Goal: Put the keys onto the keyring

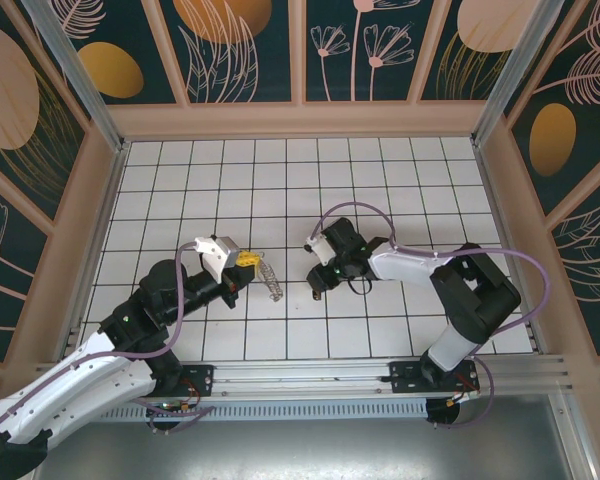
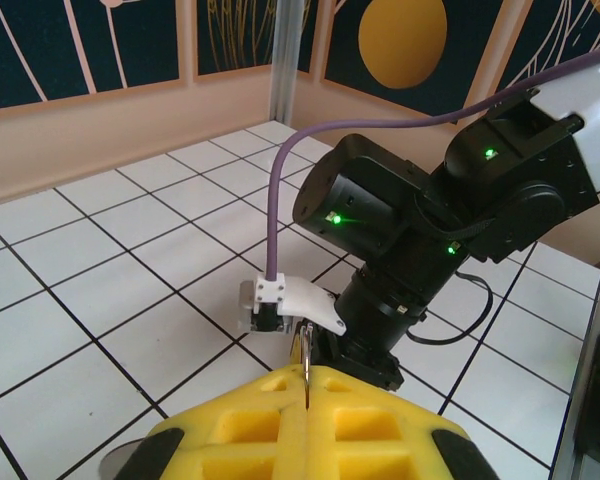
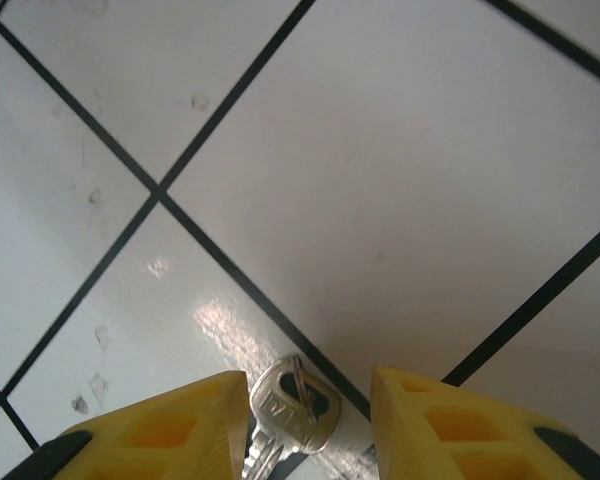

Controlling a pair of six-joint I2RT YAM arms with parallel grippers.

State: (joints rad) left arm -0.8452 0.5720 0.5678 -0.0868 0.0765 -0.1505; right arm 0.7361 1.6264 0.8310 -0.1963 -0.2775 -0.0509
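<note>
The keys (image 3: 285,415), a pale metal key with a small ring through its head, lie flat on the white tiled floor across a black grout line. My right gripper (image 3: 310,400) stands open over them, one yellow finger on each side of the key head, not touching it. In the top view the right gripper (image 1: 317,293) points down at the floor near the middle. My left gripper (image 1: 246,259) is shut on the keyring (image 1: 271,280), whose ribbed stretch hangs toward the right arm. The left wrist view has the keyring (image 2: 305,350) edge-on, pinched between the yellow fingers of the left gripper (image 2: 306,385).
The right arm's black wrist (image 2: 380,290) and its purple cable (image 2: 280,200) stand close in front of the left gripper. Wooden walls (image 1: 300,118) enclose the tiled floor (image 1: 280,180). A metal rail (image 1: 310,378) runs along the near edge.
</note>
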